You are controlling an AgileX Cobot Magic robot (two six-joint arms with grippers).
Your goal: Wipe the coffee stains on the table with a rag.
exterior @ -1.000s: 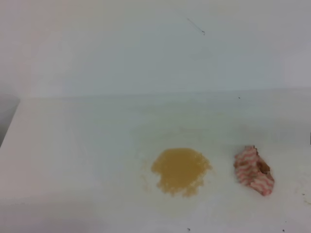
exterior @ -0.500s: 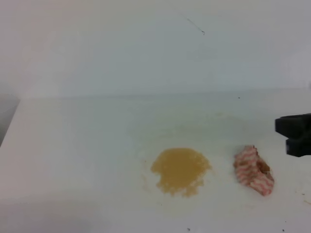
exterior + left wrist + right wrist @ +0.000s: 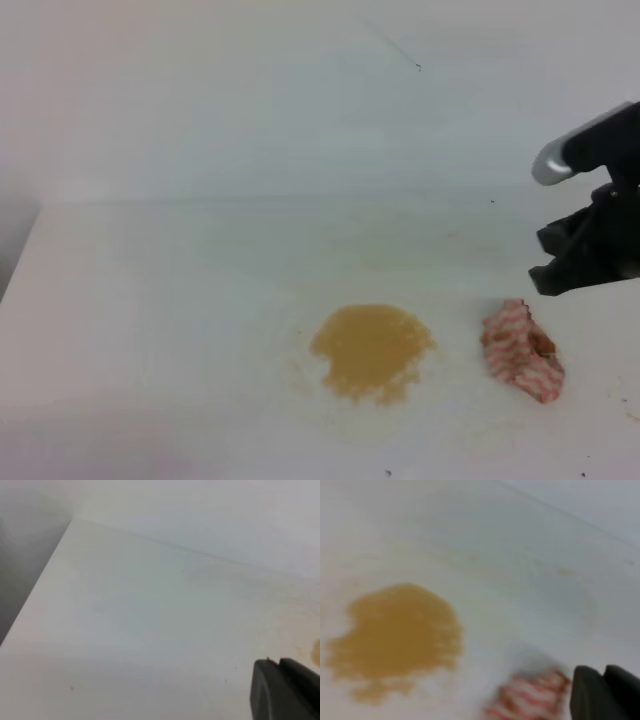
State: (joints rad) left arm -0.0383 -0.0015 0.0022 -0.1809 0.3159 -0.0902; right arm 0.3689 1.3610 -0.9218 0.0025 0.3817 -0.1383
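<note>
The coffee stain [image 3: 372, 350] is a tan-brown blotch on the white table [image 3: 150, 300], front centre, with faint specks at its left edge. It fills the left of the right wrist view [image 3: 395, 635], and a sliver shows at the right edge of the left wrist view [image 3: 316, 651]. The striped pink-and-white rag [image 3: 522, 352] lies bunched to the stain's right, blurred in the right wrist view [image 3: 530, 697]. My right gripper [image 3: 548, 262] hovers above and right of the rag, apart from it, fingers together and empty [image 3: 603, 680]. My left gripper [image 3: 279, 667] shows only in its wrist view, fingers together.
A white wall [image 3: 300, 100] rises behind the table. The table's left edge [image 3: 25, 250] drops to a grey gap, also seen in the left wrist view [image 3: 30, 595]. Tiny dark specks dot the front of the table [image 3: 388, 472].
My right arm has come in from the right edge and moved left and up, to above the rag. The rag and the stain have not moved.
</note>
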